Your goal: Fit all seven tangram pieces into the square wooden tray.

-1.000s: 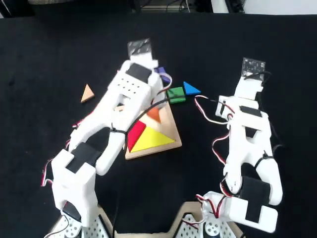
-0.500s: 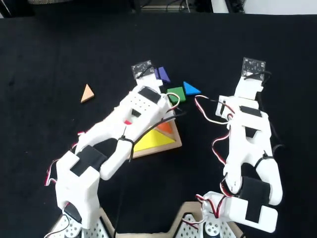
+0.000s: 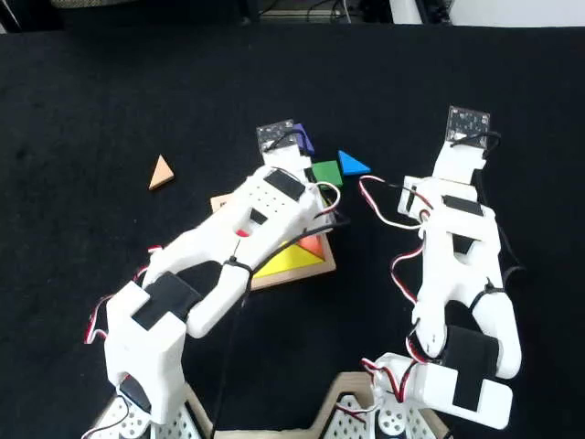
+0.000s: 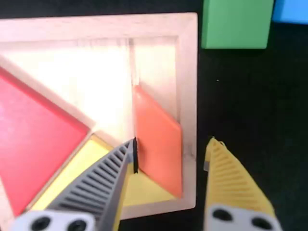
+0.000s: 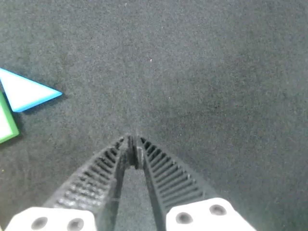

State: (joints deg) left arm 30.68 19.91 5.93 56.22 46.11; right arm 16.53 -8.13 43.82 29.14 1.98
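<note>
On the black counter [image 3: 457, 64], the square wooden tray [image 4: 187, 72] holds a red triangle [image 4: 33, 139], a yellow triangle [image 3: 283, 261] and an orange parallelogram [image 4: 159, 144] lying against its wall. The left end effector [image 4: 172, 144], spread wide and empty, straddles that wall. The right end effector [image 5: 133, 147], pinched closed on nothing, hangs over the counter near the green square [image 4: 236, 24] and blue triangle [image 5: 24, 91]. A small tan triangle [image 3: 161, 172] lies well apart.

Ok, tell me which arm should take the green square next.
Left, probably. The left gripper is open over the tray's edge, with the green square just beyond. The right gripper is shut over bare cloth, farther from it.
</note>
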